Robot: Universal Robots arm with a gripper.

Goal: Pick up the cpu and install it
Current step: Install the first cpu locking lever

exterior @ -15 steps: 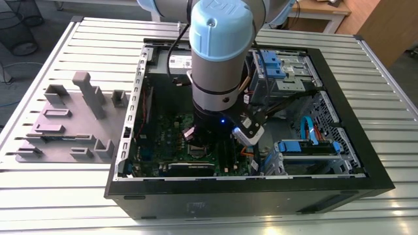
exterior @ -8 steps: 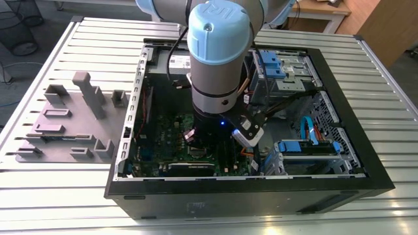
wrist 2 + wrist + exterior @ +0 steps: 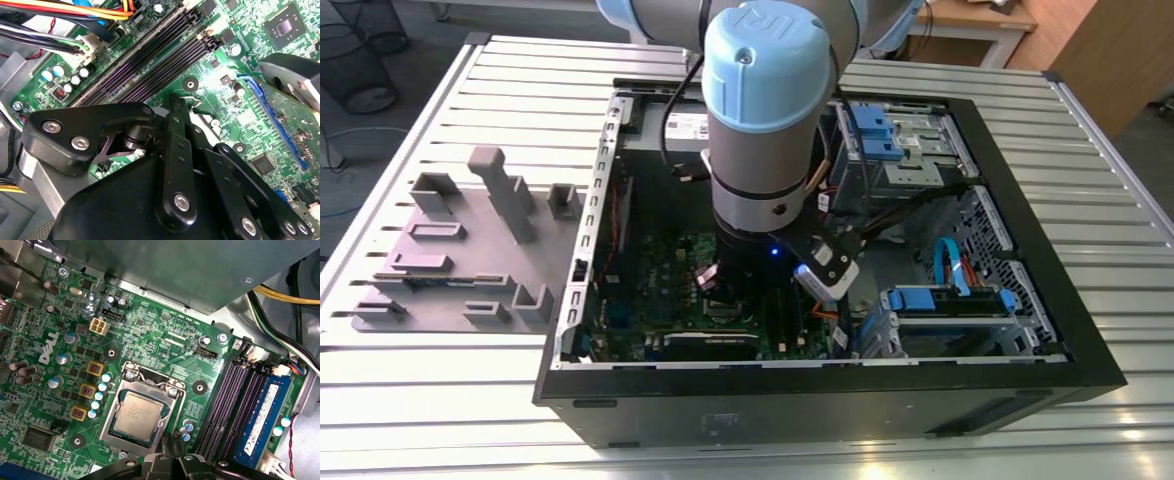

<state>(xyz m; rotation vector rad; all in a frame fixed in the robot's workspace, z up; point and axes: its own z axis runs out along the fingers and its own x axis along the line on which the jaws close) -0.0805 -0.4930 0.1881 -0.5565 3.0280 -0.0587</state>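
1. Your gripper (image 3: 187, 107) hangs low inside the open computer case (image 3: 1067, 345), just above the motherboard (image 3: 165, 335). In the second wrist view its black linkages crowd the foreground and the fingertips (image 3: 175, 102) taper close together over bare board. Whether they are fully pressed together you cannot tell, and nothing is visibly pinched between them.

2. The cpu (image 3: 137, 416) already lies in its socket, silvery top facing up, framed by the metal socket frame (image 3: 172, 392). In the first wrist view it sits just beside the gripper's leading edge, apart from it.

3. Judged from this, the pick and the placement look done. You cannot tell whether the retention frame is latched down.

4. Beside the socket run the dark memory slots (image 3: 225, 400), with a blue memory module (image 3: 265, 417) in the outermost one.

5. In the exterior view the arm (image 3: 767, 120) stands upright over the board. The grey fixture plate (image 3: 467, 250) lies on the slatted table (image 3: 440, 400) at the exterior view's left, right beside the case.
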